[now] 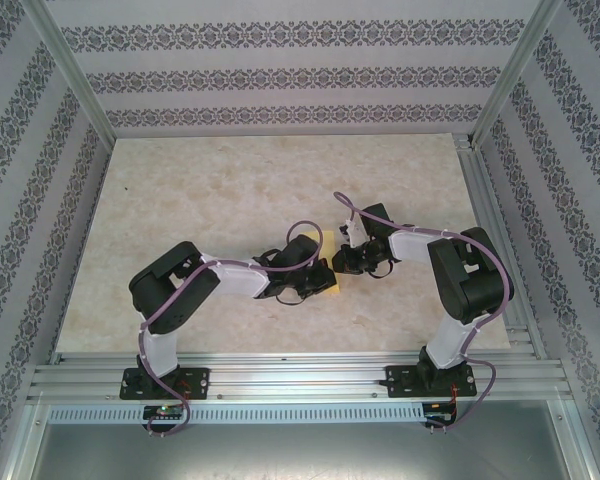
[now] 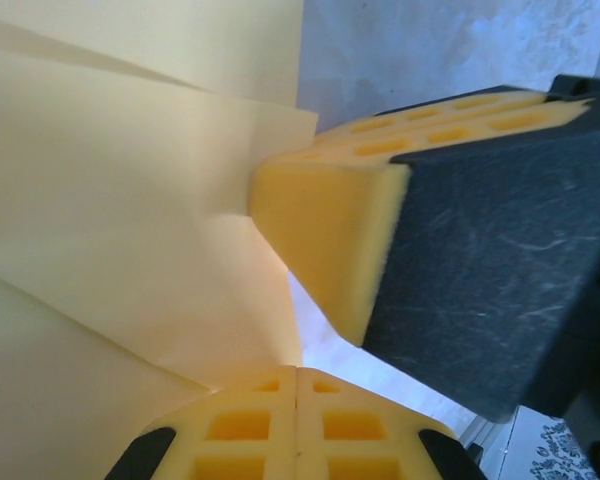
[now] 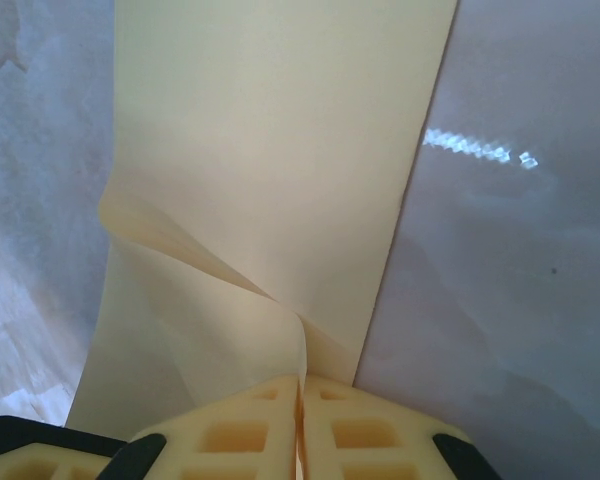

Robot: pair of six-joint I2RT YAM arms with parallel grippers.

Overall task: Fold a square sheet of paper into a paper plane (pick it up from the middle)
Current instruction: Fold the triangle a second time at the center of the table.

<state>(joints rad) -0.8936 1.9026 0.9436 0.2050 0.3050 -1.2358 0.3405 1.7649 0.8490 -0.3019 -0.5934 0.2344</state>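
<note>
My left claw (image 2: 297, 375) and my right claw (image 3: 301, 382), crowded close together, each pinch shut on the thin pale-yellow paper sheet (image 3: 280, 150), mid-frame by the middle of the pale marbled counter (image 1: 230, 190).

Left arm (image 1: 195, 285), right arm (image 1: 460, 285): big black joints, white shells in between. Thin purple cable (image 1: 150, 322) runs along each arm in loops. Flat black base (image 1: 165, 383) under each, small red bit on it. Left gripper (image 2: 297, 400), right gripper (image 3: 300, 410): black fingers (image 2: 500, 270) with scratches, yellow foam pads (image 2: 240, 428) with square holes like waffle.
</note>
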